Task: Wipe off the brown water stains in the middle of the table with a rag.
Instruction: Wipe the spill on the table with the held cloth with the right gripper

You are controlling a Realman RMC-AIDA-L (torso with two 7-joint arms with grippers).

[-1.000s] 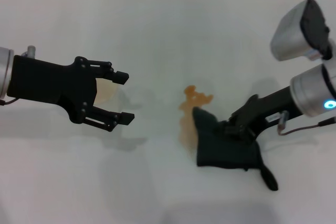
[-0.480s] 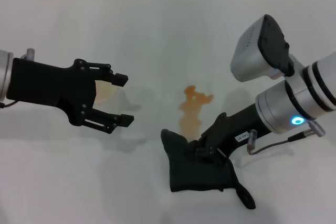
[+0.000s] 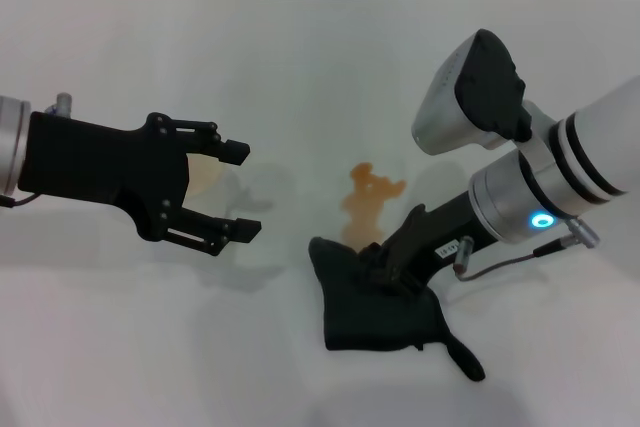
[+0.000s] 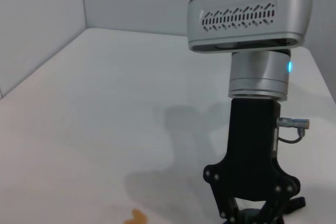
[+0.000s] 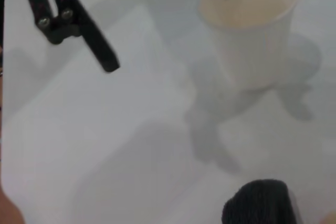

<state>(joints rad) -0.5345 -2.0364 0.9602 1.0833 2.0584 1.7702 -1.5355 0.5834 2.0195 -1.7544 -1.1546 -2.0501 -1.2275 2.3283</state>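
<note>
The brown water stains (image 3: 367, 203) are an orange-brown blotch in the middle of the white table (image 3: 320, 67). The dark rag (image 3: 375, 315) lies bunched on the table, its upper edge at the stain's near end and a narrow tail trailing toward the front right. My right gripper (image 3: 388, 269) is shut on the rag and presses it to the table. My left gripper (image 3: 244, 191) is open and empty, hovering left of the stain. The right wrist view shows a corner of the rag (image 5: 260, 203). The left wrist view shows the right gripper (image 4: 256, 211) and a bit of the stain (image 4: 134, 216).
A white paper cup (image 3: 207, 176) with a tan inside stands behind my left gripper's fingers; it also shows in the right wrist view (image 5: 252, 30). A grey wall runs along the table's far edge.
My right gripper has dragged the rag left and toward me across the stain's lower tail, which now looks shorter. The left arm has barely moved.
</note>
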